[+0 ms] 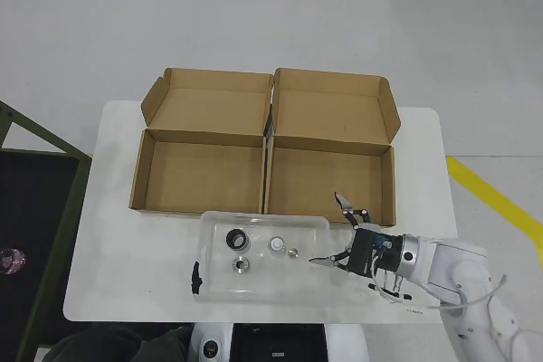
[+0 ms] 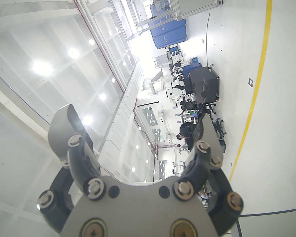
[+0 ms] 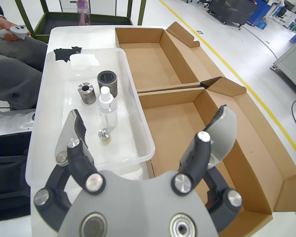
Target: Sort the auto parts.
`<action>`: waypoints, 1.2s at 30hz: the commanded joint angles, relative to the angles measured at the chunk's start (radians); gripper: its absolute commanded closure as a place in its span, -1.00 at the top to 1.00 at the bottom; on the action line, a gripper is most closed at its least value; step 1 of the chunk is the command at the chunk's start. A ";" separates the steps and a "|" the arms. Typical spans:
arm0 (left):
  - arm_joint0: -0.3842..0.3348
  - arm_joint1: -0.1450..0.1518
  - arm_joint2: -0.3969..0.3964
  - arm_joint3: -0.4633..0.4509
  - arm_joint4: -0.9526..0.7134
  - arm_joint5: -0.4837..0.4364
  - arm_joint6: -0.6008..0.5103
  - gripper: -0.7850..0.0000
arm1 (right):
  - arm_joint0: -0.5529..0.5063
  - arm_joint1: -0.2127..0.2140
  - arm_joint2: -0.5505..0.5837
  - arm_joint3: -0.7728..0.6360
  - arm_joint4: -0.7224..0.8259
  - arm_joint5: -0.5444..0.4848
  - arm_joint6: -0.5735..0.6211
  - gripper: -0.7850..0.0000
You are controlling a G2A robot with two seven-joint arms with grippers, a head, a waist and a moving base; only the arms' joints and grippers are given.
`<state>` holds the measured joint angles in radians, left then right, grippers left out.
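A clear plastic tray [image 1: 208, 271] [image 3: 37, 124] at the table's front holds a black linear bearing [image 1: 236, 240] [image 3: 107, 80], a steel cylinder with a bore [image 1: 242, 265] [image 3: 86, 92], a small white spray bottle [image 1: 277, 243] [image 3: 107, 107] and a little metal knob [image 1: 291, 253] [image 3: 104, 135]. My right gripper [image 1: 324, 228] [image 3: 149, 114] is open and holds nothing, high over the tray's right end, one finger above the tray and the other above the right cardboard box [image 1: 330, 185] [image 3: 187, 124]. My left gripper [image 2: 135, 119] is open, holds nothing and points out across the hall, tilted slightly upward.
A second open cardboard box [image 1: 204, 176] [image 3: 153, 60] sits left of the first, both behind the tray with lids folded back. Black scraps [image 1: 195, 279] [image 3: 64, 52] stick to the tray's left end. A green cart [image 1: 27, 226] stands left of the table.
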<state>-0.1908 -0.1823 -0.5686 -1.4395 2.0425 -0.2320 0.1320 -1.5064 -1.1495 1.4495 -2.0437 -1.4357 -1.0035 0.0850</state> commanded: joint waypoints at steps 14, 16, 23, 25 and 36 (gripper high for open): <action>0.000 0.000 0.000 0.000 0.000 0.000 0.000 1.00 | 0.129 -0.005 -0.222 0.033 0.065 0.002 0.202 1.00; 0.000 0.000 0.000 0.000 0.000 0.000 0.000 1.00 | 0.144 -0.006 -0.252 0.042 0.066 0.008 0.222 1.00; 0.000 0.000 0.000 0.000 0.000 0.000 0.000 1.00 | 0.179 -0.007 -0.323 0.077 0.071 0.015 0.274 1.00; 0.000 0.000 0.000 0.000 0.000 0.000 0.000 1.00 | 0.181 -0.006 -0.334 0.082 0.072 0.014 0.286 1.00; 0.000 0.000 0.000 0.000 0.000 0.000 0.000 1.00 | 0.198 -0.002 -0.380 0.131 0.069 0.040 0.313 1.00</action>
<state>-0.1908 -0.1823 -0.5686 -1.4395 2.0425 -0.2320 0.1320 -1.3123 -1.1516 1.0724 -1.9185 -1.3654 -0.9685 0.3966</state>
